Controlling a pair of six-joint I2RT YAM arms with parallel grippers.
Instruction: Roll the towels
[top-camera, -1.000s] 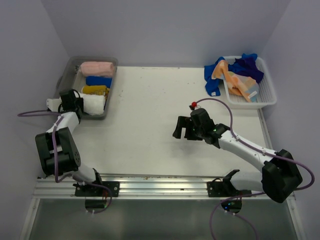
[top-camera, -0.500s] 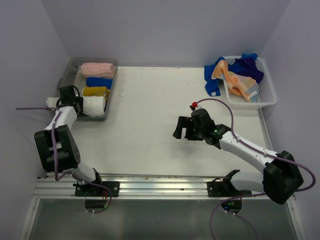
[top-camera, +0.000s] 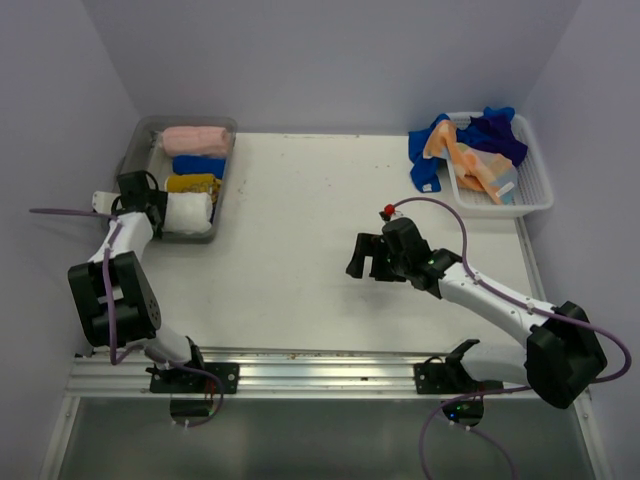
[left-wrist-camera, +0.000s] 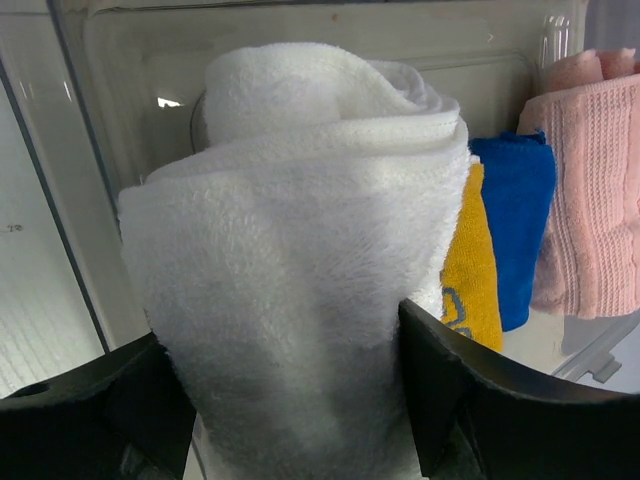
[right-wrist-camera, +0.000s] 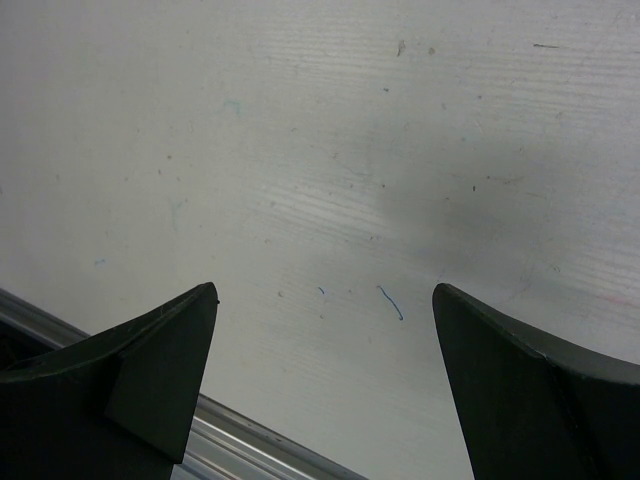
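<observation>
A rolled white towel (top-camera: 188, 212) (left-wrist-camera: 300, 250) lies at the near end of the grey see-through tub (top-camera: 185, 121). Beyond it in the tub lie a yellow roll (top-camera: 190, 182) (left-wrist-camera: 470, 290), a blue roll (top-camera: 197, 163) (left-wrist-camera: 515, 230) and a pink roll (top-camera: 193, 137) (left-wrist-camera: 590, 190). My left gripper (top-camera: 158, 210) (left-wrist-camera: 290, 330) is open. Its fingers stand wide on either side of the white roll's near end and brush its pile. My right gripper (top-camera: 365, 270) (right-wrist-camera: 325, 290) hangs open over bare table at centre right, with nothing between its fingers.
A white lattice basket (top-camera: 535, 195) at the back right holds unrolled cloths, blue ones (top-camera: 490, 135) and an orange one (top-camera: 470, 160). One blue cloth (top-camera: 425, 160) hangs over its left rim onto the table. An aluminium rail (top-camera: 330, 365) runs along the near edge.
My left gripper's jaws have widened around the white roll, and the wrist has shifted slightly toward the back. The white roll now rests in the tub. The right arm has not moved.
</observation>
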